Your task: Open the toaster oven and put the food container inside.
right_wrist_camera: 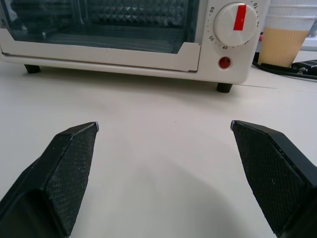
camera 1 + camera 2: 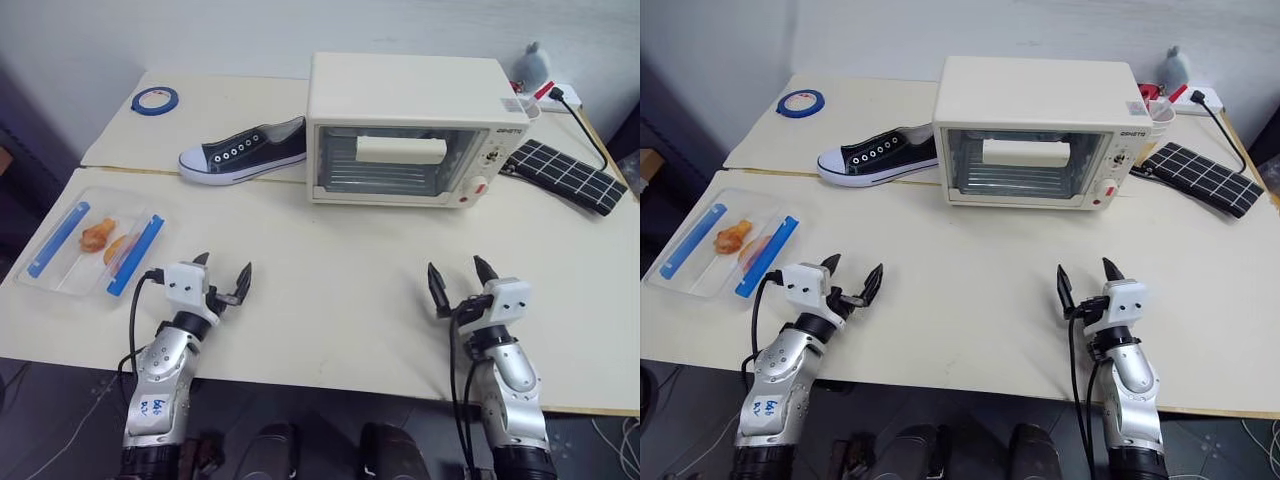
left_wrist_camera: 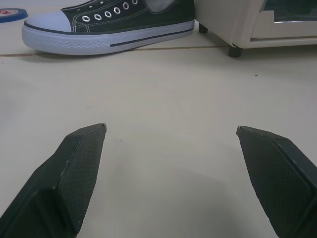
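The cream-white toaster oven (image 2: 410, 125) stands at the back centre of the table, its glass door shut and the bar handle (image 2: 401, 150) across it. The clear food container (image 2: 92, 243) with two blue clips and orange-brown food lies at the table's left edge. My left gripper (image 2: 224, 272) hovers open near the front edge, just right of the container, nothing between its fingers. My right gripper (image 2: 459, 275) stands open and empty near the front edge, in front of the oven's right side. The right wrist view shows the oven's lower door edge and a red-marked knob (image 1: 236, 23).
A black and white sneaker (image 2: 243, 152) lies left of the oven. A blue tape roll (image 2: 154, 99) sits at the back left. A black quilted cloth (image 2: 565, 175) and a cable lie right of the oven, with a paper cup (image 1: 287, 32) behind.
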